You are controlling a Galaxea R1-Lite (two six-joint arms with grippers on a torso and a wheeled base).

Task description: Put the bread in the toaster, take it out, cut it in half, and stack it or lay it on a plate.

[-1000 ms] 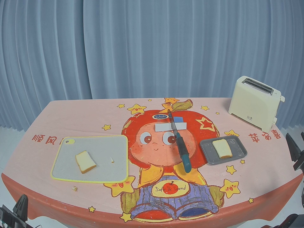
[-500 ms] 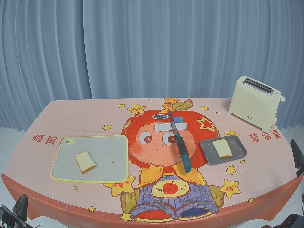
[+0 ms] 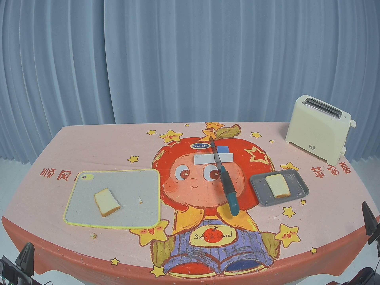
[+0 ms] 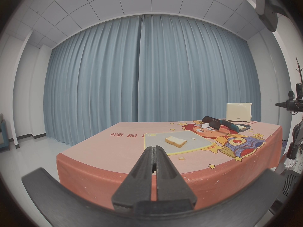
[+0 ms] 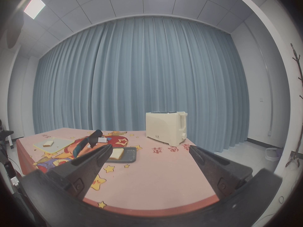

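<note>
One bread half (image 3: 107,202) lies on the cutting board (image 3: 128,187) at the left and the other half (image 3: 277,185) on the grey plate (image 3: 299,187) at the right. The knife (image 3: 224,175) lies between them, and the toaster (image 3: 318,128) stands far right. If the board half is to join its mate, the soft slice could be squashed or dropped by a hard pinch, and the left gripper (image 4: 154,148), shut tight on nothing, must open first. The right gripper (image 5: 150,148), wide open and empty, has sunk lower and nearer at the table's right edge; nothing else has moved.

L gripper (image 4: 154,148) fingers pressed together; R gripper (image 5: 151,148) fingers spread wide.
</note>
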